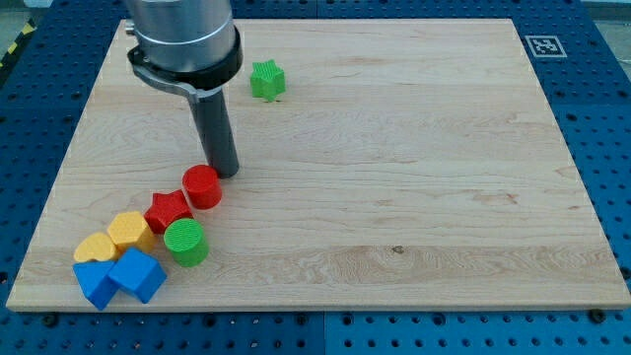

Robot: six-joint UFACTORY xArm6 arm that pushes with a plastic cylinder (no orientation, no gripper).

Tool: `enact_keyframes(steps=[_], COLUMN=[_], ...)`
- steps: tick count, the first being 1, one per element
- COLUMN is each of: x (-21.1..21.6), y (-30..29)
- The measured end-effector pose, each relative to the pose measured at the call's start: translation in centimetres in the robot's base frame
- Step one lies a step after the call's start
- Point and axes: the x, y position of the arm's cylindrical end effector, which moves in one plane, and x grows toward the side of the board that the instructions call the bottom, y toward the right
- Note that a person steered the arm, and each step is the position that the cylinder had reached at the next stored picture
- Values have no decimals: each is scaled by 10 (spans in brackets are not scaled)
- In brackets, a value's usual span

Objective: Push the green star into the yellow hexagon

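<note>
The green star [266, 80] lies near the view's top, left of centre, alone on the wooden board [394, 177]. The yellow hexagon [130, 232] sits in a cluster at the view's bottom left. My tip [226, 174] rests on the board just up and right of the red cylinder [202, 185], about touching it. The tip is well below the green star and to the upper right of the yellow hexagon.
The cluster also holds a red star [168, 210], a green cylinder [185, 242], a yellow heart [95, 248] and two blue blocks [137, 274] [95, 282]. A marker tag [544, 45] sits at the board's top right corner.
</note>
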Motion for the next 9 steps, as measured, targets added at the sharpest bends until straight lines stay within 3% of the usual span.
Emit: enact_keyframes(steps=[1,3,4,6,9], x=[-14,-194,-225,-162,-125], y=[-6,9,73,89,-6])
